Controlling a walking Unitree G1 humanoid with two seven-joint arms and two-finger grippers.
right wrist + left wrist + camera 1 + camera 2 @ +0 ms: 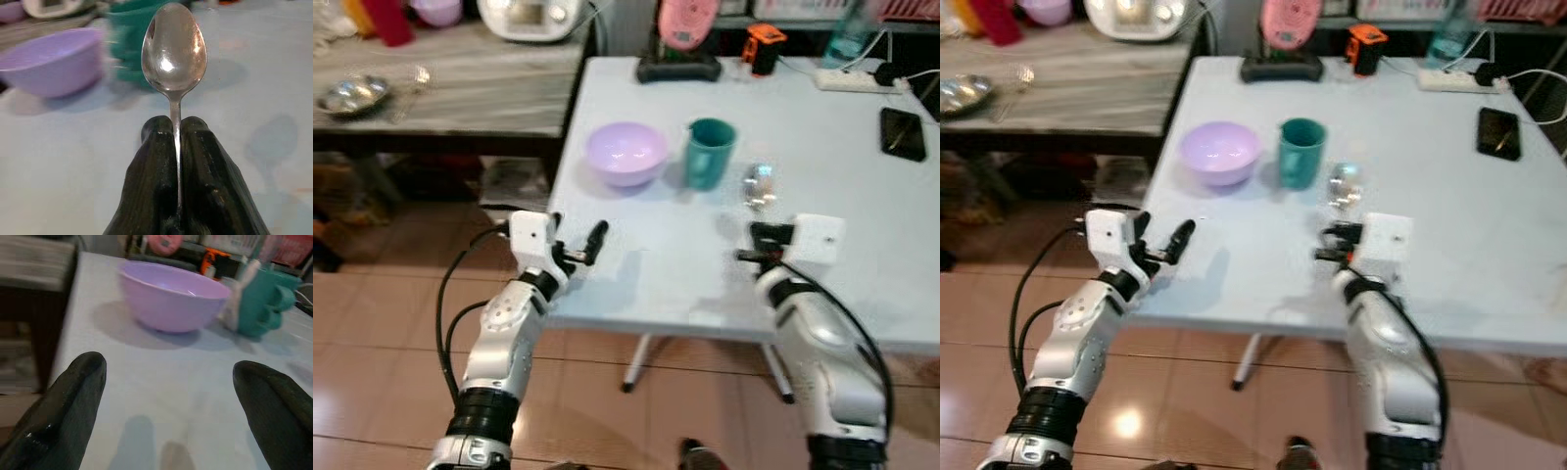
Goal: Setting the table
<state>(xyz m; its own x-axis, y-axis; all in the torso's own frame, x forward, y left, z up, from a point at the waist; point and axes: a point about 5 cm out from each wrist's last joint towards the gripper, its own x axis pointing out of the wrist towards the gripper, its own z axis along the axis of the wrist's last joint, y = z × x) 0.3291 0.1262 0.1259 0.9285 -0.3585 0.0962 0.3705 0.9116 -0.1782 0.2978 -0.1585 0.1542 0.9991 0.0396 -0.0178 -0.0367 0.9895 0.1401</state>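
Head views: a pale blue-white table (862,245) carries a lilac plastic bowl (626,153) with a teal plastic mug (710,152) just beside it. The right gripper (751,245) hovers over the near part of the table with a shiny metal spoon (760,185), its bowl end pointing at the mug. The left gripper (592,243) hangs over the table's near left corner, holding nothing. At the far edge sit a black phone (903,133), a white power strip (852,80) and a small orange-and-black gadget (763,47); no writing on any of them is legible.

Left wrist view: the two black fingers (73,401) stand wide apart with bare tabletop between them, the lilac plastic bowl ahead and the mug to its right.

Right wrist view: the fingers (156,181) are pressed together on the spoon's thin handle, the spoon bowl upright and facing the camera; no maker's stamp shows.

Judged from this, the step in hand is placing the spoon; the next move calls for lowering it flat near the bowl, then parting the fingers without nudging the mug
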